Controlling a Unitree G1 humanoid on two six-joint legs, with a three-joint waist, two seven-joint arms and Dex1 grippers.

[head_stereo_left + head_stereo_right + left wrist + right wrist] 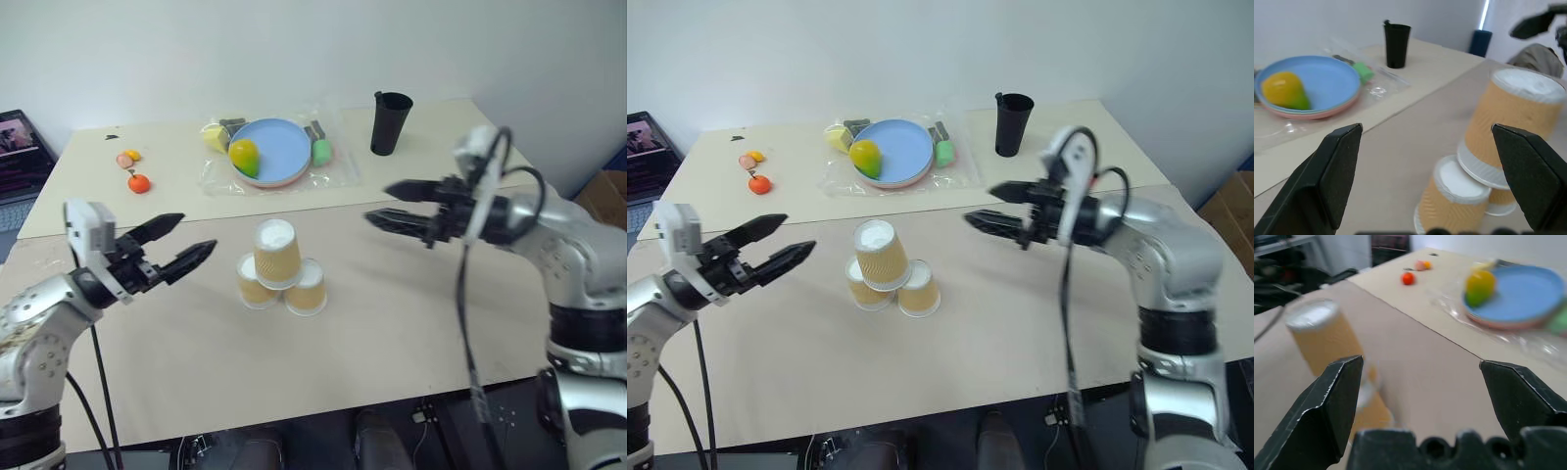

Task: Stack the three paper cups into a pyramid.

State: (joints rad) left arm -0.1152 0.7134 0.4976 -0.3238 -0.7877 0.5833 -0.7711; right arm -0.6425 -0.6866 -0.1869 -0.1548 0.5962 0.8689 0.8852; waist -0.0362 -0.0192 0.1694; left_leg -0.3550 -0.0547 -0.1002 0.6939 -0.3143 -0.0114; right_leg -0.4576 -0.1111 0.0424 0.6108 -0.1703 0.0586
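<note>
Three paper cups stand upside down at the middle of the tan table as a pyramid: two side by side, the left one (255,284) and the right one (308,290), with the third (276,252) resting on top, slightly tilted. My left gripper (197,233) hovers open to the left of the stack, clear of it, fingers pointing toward it. My right gripper (377,203) hangs open to the right of the stack, a hand's width away, holding nothing. The left wrist view shows the top cup (1515,120) and a lower cup (1449,200) close ahead. In the right wrist view the top cup (1320,335) is visible.
At the back lies a blue plate (284,147) on clear plastic, holding a yellow-green fruit (244,157). A tall black cup (390,122) stands at the back right. Small orange fruits (138,182) lie at the back left. A laptop (20,147) sits past the left edge.
</note>
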